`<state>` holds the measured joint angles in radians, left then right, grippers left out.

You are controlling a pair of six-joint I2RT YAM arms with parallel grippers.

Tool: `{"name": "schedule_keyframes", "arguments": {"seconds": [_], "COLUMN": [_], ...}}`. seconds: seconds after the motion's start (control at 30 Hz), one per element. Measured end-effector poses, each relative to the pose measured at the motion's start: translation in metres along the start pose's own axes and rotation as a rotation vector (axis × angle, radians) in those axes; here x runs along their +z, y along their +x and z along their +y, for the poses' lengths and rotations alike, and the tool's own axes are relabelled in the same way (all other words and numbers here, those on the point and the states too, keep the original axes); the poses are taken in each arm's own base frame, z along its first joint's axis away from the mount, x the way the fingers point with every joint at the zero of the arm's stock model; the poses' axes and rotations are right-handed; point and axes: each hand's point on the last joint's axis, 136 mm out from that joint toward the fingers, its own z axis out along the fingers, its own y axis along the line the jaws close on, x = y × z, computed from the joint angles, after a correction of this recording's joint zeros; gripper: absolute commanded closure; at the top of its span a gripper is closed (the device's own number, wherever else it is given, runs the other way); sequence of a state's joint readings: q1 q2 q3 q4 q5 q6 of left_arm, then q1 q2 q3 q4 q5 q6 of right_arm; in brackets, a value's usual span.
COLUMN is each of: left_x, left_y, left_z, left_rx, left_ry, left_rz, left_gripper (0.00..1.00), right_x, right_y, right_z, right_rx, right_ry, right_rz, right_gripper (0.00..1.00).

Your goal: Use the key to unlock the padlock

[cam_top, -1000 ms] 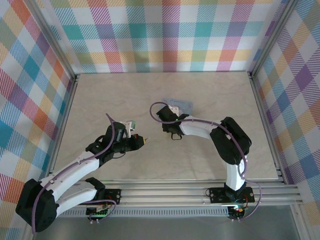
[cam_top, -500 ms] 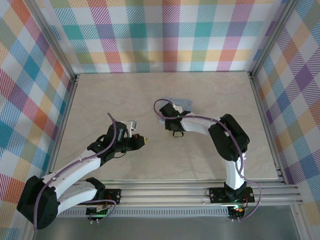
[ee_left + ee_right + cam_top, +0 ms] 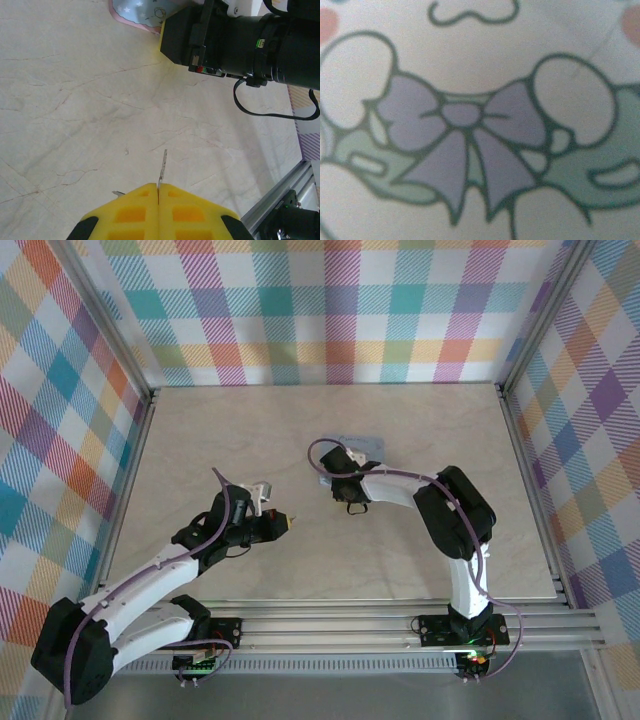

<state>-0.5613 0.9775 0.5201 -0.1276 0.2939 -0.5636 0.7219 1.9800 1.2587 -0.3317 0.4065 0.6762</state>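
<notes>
The task seems to be in its early part: the key (image 3: 161, 167) is being carried, but it is not yet reaching the padlock (image 3: 368, 447). The left gripper (image 3: 158, 187) is pinching the key's thin blade between its yellow fingers (image 3: 130, 212), which are pressing together. It is hanging well apart from the padlock, on the padlock's near-left side.

The padlock is lying on the table (image 3: 200, 430), and the right gripper (image 3: 348, 458) is hovering low over the padlock. Whether its fingers are standing apart or gripping the padlock, I cannot tell.

Inserting the key, turning it and freeing the shackle are all remaining, by my judgement.

No readable writing is showing on the padlock. Its print is showing a lilac bow (image 3: 465, 145) in dark outline, and small stars on pale blue with a pink rim.
</notes>
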Motion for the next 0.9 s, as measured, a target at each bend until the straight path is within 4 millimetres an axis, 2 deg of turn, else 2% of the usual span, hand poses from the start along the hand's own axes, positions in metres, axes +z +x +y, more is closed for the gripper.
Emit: {"name": "schedule_keyframes", "arguments": {"seconds": [0.3,0.53,0.9], "left_x": [0.002,0.007,0.028], "left_y": [0.008,0.004,0.003], "left_z": [0.005,-0.005,-0.005], "left_rx": [0.010,0.096,0.217], "left_ry": [-0.001,0.079,0.114], "left_rz": [0.018,-0.017,-0.021], "left_gripper": [1.00,1.00,1.00], "right_x": [-0.007,-0.031,-0.081], "right_y": [0.002,0.009,0.001], "right_z": [0.007,0.019,0.022], "right_rx": [-0.082,-0.090,0.064], "right_ry": [-0.054,-0.179,-0.442], "right_rz": [0.028,0.118,0.282], "right_gripper": [0.88,1.00,1.00]}}
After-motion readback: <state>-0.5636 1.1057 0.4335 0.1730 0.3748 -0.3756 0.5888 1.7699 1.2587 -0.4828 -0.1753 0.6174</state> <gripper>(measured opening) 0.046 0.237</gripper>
